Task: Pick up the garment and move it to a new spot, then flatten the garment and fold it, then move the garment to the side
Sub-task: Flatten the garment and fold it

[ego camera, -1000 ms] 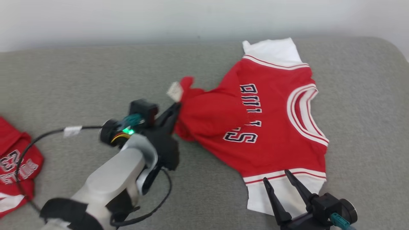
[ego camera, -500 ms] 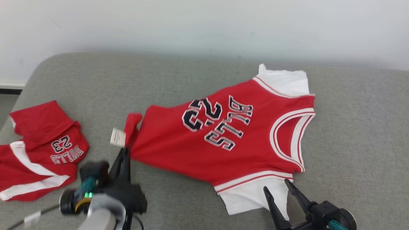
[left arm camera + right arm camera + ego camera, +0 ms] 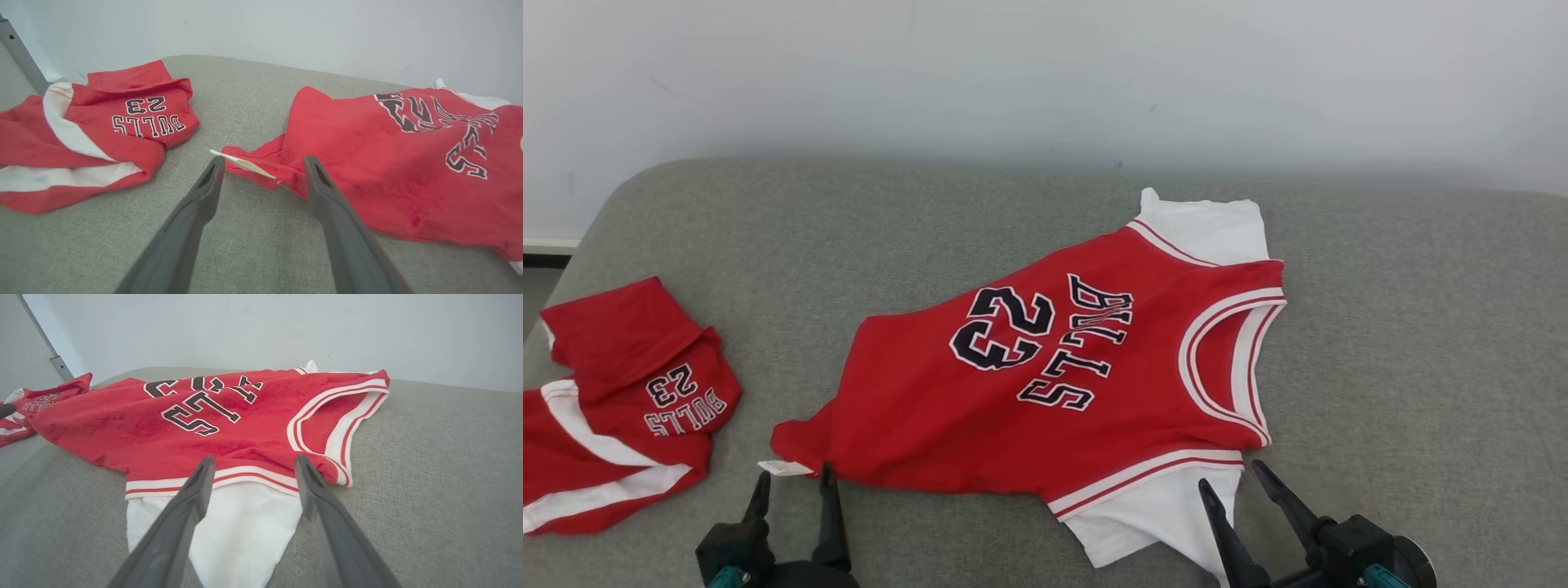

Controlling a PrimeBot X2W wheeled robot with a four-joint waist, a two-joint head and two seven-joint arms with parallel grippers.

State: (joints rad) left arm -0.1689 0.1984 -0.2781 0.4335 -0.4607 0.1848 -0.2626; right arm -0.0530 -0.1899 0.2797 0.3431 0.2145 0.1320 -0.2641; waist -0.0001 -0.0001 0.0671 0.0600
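While the garment lies spread out, your left gripper and right gripper show fingers apart, empty. Its tag lies at the left fingertips.

BULLS 23 on jersey, BULLS 23 on crumpled red garment
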